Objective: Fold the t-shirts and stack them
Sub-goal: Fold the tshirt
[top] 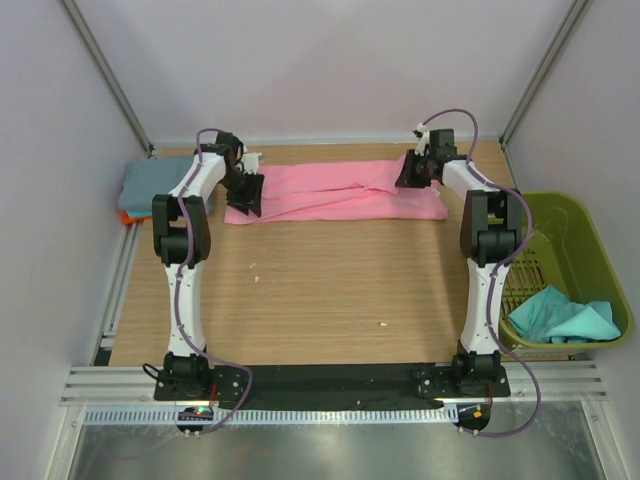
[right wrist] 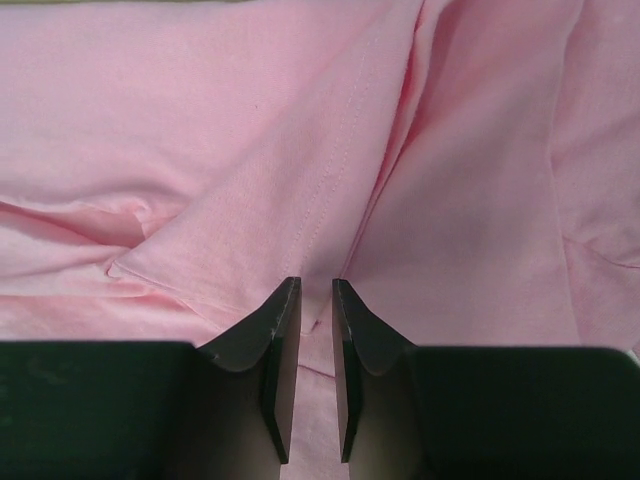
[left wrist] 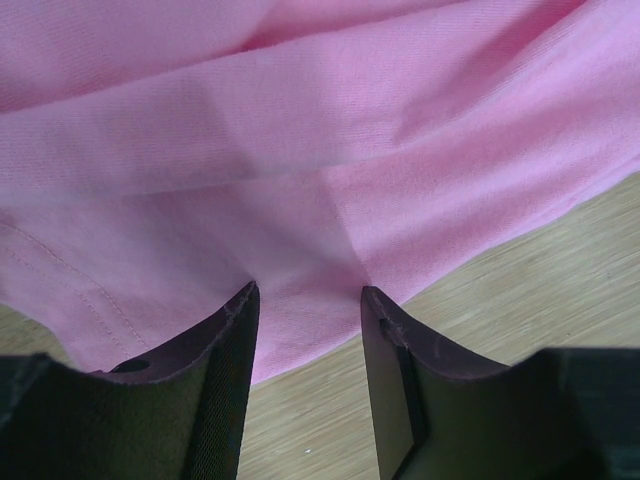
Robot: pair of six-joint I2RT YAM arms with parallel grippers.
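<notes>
The bright pink t-shirt lies folded into a long strip across the far side of the table. My left gripper is at its left end, low over the cloth. In the left wrist view its jaws stand open, with the pink hem and bare wood between them. My right gripper is at the shirt's right end. In the right wrist view its jaws are nearly together on a pink fold with a seam. A grey-blue t-shirt lies folded over an orange one at far left.
An olive-green basket stands off the table's right edge with a crumpled teal t-shirt inside. White walls and metal posts enclose the back and sides. Wooden tabletop lies between the pink shirt and the arm bases.
</notes>
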